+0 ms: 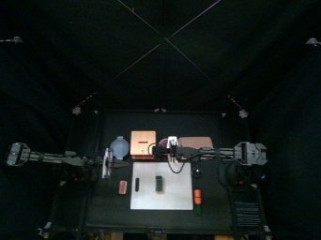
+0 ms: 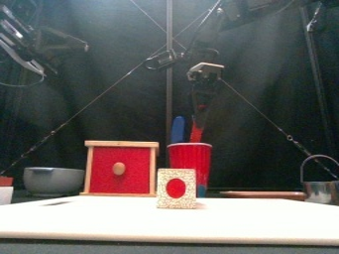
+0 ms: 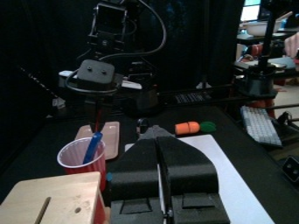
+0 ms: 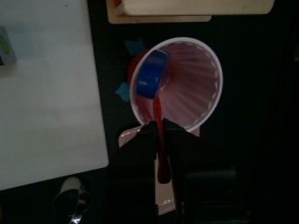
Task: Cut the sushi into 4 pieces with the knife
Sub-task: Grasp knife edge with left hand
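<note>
- Sushi roll [image 1: 160, 184]: lies on the white cutting board [image 1: 142, 192] near its centre, dark green and in one length. In the front view its end face [image 2: 176, 189] is speckled white with a red centre.
- Red cup [image 2: 189, 165]: stands off the board at 12 o'clock from the roll. It holds a blue knife [image 2: 177, 129] and a red knife [image 2: 196, 133], both handle-up.
- Right gripper [image 2: 200, 117]: comes straight down over the cup mouth. In the right wrist view the fingers are clenched on the red knife's handle [image 4: 159, 153], which runs between them; the blue knife [image 4: 149, 74] leans on the cup rim beside it, untouched.
- Left gripper [image 3: 158, 140]: rests low at 9 o'clock of the board, fingers pressed together on nothing — only a thin seam shows between them.
- Wooden box [image 2: 121, 169]: red drawer front facing forward, at 11 o'clock from the roll, just beside the cup.
- Blue-grey bowl [image 2: 54, 180]: beyond the box at 10 o'clock.
- Pink tray [image 1: 198, 142]: at 1 o'clock, behind the board.
- Metal cutter [image 2: 319, 187]: wire handle raised, at the far 3 o'clock edge of the front view.
- Loose toys: a small orange-red toy [image 1: 123, 187] just off the board at 9 o'clock, and an orange-and-green toy [image 1: 198, 198] at 4 o'clock.
</note>
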### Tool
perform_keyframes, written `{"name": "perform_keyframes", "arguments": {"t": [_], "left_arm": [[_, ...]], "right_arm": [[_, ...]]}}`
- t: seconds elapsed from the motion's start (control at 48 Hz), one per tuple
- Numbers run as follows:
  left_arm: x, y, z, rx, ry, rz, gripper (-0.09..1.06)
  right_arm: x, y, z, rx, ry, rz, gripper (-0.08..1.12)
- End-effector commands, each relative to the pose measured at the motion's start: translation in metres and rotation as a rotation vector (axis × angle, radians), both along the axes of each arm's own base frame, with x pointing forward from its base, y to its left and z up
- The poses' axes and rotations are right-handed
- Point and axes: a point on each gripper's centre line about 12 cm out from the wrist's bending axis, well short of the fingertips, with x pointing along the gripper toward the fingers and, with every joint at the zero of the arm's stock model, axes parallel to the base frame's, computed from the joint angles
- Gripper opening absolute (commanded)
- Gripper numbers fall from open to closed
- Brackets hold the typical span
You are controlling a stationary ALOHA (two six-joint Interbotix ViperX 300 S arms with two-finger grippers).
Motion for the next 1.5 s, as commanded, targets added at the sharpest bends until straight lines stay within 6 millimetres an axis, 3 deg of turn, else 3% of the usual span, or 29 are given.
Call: {"name": "perform_keyframes", "arguments": {"t": [0.021,0.188,0.375,0.604,0.75,1.042,1.312,1.5], "left_arm": [[0.002,0.001,0.005,0.002,-0.017,0.004,0.01],[0.002,0.001,0.005,0.002,-0.017,0.004,0.03],[0.002,0.003,0.005,0.002,-0.020,0.013,0.15],[0.003,0.004,0.010,-0.015,-0.038,0.017,0.39],[0.004,0.004,0.011,-0.038,-0.035,0.022,0.58],[0.015,0.003,0.014,-0.068,-0.011,0.023,0.93],[0.053,-0.007,-0.001,-0.075,0.196,-0.005,0.97],[0.077,-0.008,-0.014,-0.092,0.309,0.008,0.97]], "right_arm": [[-0.006,-0.002,0.041,-0.012,-0.092,-0.012,0.20],[-0.027,0.004,0.082,-0.018,-0.194,-0.023,0.20],[-0.061,0.017,0.130,0.000,-0.378,-0.023,0.20],[-0.096,0.040,0.149,0.042,-0.688,0.025,0.20],[-0.111,0.049,0.137,0.102,-0.862,0.045,0.20],[-0.126,0.069,0.085,0.228,-1.032,0.101,0.20],[-0.115,0.088,0.040,0.297,-1.120,0.210,0.20],[-0.103,0.092,0.020,0.317,-1.091,0.219,0.20]]}}
